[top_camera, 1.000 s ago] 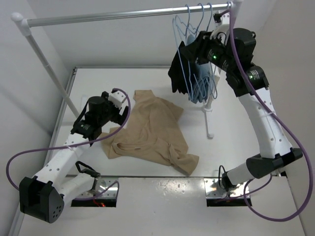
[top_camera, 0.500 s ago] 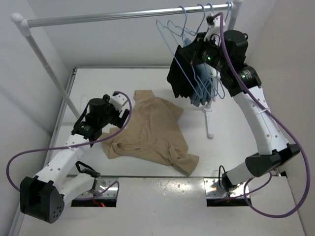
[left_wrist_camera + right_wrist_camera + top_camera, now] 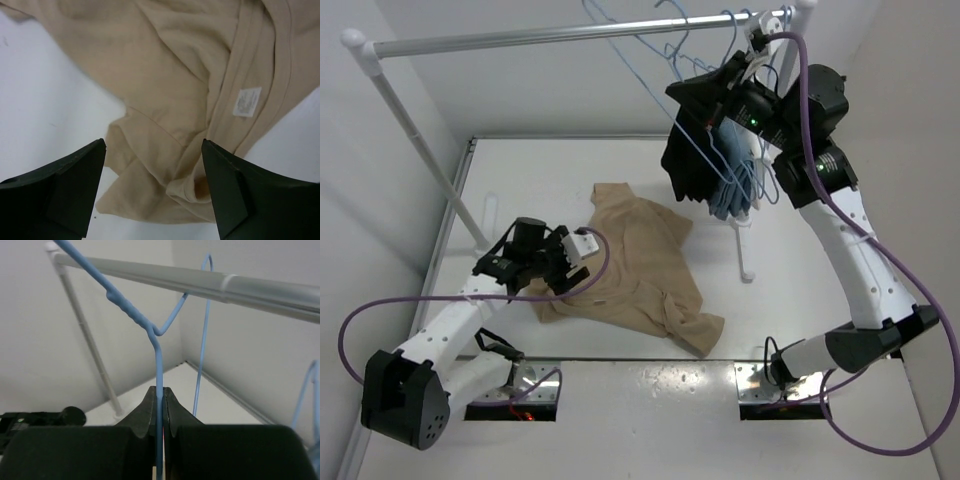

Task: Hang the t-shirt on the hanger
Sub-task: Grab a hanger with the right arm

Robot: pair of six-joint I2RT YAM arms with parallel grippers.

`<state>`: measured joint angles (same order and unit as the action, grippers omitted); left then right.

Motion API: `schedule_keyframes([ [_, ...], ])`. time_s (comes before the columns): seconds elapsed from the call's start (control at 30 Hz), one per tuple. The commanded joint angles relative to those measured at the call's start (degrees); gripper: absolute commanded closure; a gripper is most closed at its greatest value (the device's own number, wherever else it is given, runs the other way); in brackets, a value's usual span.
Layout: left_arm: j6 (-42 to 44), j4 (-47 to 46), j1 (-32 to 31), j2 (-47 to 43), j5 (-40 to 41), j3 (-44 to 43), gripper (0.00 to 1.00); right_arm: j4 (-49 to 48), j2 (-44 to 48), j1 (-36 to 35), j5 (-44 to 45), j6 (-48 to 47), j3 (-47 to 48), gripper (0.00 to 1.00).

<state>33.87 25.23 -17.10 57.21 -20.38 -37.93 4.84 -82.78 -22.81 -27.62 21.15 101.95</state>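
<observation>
The tan t-shirt lies crumpled on the white table, and its neck label and a folded sleeve fill the left wrist view. My left gripper hovers over the shirt's left edge, open, with the sleeve fold between its spread fingers and nothing gripped. My right gripper is up by the rail, shut on the light-blue wire hanger. In the right wrist view the wire runs straight up from the pinched jaws. The hanger is tilted, reaching up and left across the rail.
A metal clothes rail spans the back on white posts. At its right end hang other blue hangers bearing a black garment and a blue garment, beside the rack's upright. Purple cables loop off both arms.
My right gripper closed on the hanger and swung it up and leftward, away from the other hangers. My left gripper moved right and down over the shirt's left edge.
</observation>
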Motion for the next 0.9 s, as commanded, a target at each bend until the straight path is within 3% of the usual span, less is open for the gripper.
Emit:
schedule_keyframes([
  [0.0,4.98,3.76,-0.83,2.29,0.76,1.02,0.17,-8.36,1.04,-1.01,-10.6,0.12,0.7,1.0],
  [0.1,4.98,5.52,-1.35,5.52,4.46,1.02,0.21,-5.55,2.52,-1.54,-15.26,0.12,-4.19,1.0],
  [0.23,4.98,11.75,-0.83,11.06,2.29,-2.66,0.32,-5.02,9.28,-1.54,-15.19,0.65,-16.58,1.0],
  [0.43,9.02,14.49,-0.3,11.08,-0.63,-2.67,0.33,-4.93,16.16,-2.07,-10.36,1.79,-28.99,1.0],
  [0.53,9.55,14.49,-0.3,11.87,0.08,-2.67,0.5,-2.3,16.78,-2.07,-9.83,1.79,-30.93,1.0],
  [0.57,9.55,14.49,-0.3,12.39,0.08,-2.67,0.66,0.49,16.78,-2.07,-9.83,0.92,-31.46,1.0],
  [0.67,8.94,14.49,0.23,12.4,0.08,-3.19,0.95,6.47,18.17,-2.07,-9.3,-0.32,-33.82,1.0],
  [0.87,2.53,14.49,0.23,11.34,1.22,-6.7,1.0,19.47,21.78,-2.59,-8.76,-2.34,-40.59,1.0],
])
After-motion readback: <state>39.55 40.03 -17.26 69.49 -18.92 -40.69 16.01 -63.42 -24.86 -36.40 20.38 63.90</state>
